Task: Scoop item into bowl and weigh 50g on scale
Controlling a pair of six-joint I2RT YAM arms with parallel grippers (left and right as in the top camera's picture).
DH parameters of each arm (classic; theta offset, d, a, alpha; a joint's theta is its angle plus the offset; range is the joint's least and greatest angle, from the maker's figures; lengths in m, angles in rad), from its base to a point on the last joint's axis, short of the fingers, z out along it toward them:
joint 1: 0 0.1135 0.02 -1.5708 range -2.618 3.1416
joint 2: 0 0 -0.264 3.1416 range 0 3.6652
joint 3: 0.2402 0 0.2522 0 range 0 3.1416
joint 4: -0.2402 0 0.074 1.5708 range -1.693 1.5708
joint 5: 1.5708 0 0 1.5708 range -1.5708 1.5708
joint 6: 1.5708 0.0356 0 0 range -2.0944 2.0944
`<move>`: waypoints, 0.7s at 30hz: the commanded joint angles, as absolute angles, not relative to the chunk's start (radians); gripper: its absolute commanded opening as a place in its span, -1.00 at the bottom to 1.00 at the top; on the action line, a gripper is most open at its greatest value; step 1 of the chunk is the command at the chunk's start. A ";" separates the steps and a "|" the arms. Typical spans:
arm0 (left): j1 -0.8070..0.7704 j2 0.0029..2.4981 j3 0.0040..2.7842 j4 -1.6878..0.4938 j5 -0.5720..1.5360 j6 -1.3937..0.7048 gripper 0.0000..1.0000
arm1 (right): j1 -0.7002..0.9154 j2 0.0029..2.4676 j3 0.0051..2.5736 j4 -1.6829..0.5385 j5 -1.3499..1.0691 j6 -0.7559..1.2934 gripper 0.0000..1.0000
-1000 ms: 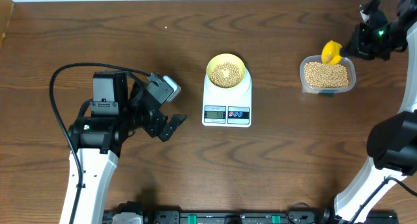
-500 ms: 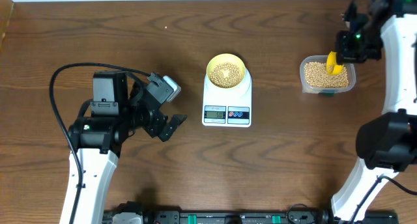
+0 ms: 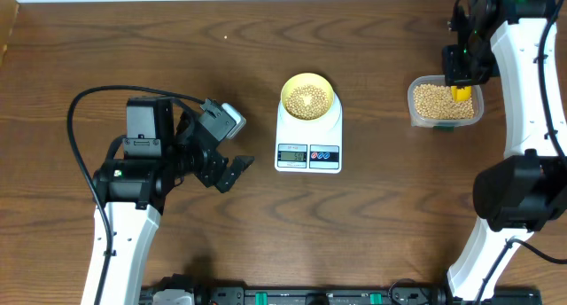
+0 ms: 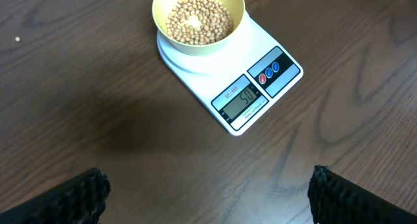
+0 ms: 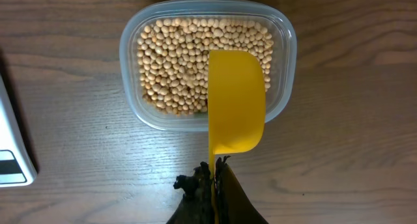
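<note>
The pale-yellow bowl point(image 3: 307, 98) point(image 4: 198, 21) stands on the white scale point(image 3: 308, 135) point(image 4: 236, 79) and holds a heap of tan beans point(image 3: 307, 98) point(image 4: 198, 19); the scale's display point(image 4: 244, 98) is lit. A clear tub point(image 3: 445, 102) point(image 5: 207, 61) at the right is full of more beans point(image 5: 176, 61). My right gripper point(image 3: 462, 70) point(image 5: 215, 168) is shut on the handle of a bright-yellow scoop point(image 3: 462, 93) point(image 5: 236, 101), which hangs over the tub's right side, turned on edge. My left gripper point(image 3: 232, 168) point(image 4: 208, 191) stands open over bare table, left of the scale.
A black cable point(image 3: 115, 97) loops over the table by the left arm. The right arm point(image 3: 523, 119) reaches along the table's right edge. A small speck point(image 3: 225, 37) lies on the wood far back.
The right gripper has moved the scoop a little toward the front over the tub and turned it on edge. The left arm has not moved.
</note>
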State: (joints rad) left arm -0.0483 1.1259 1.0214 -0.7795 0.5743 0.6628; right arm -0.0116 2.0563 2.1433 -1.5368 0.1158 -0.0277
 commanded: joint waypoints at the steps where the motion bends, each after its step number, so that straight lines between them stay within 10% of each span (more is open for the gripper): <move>1: -0.044 1.130 1.015 -0.781 0.587 0.677 0.99 | -0.004 2.050 2.131 -1.539 0.117 0.004 -0.98; 21: -0.044 1.130 1.015 -0.781 0.587 0.677 0.99 | 0.027 2.050 1.930 -1.402 -0.149 0.008 -0.98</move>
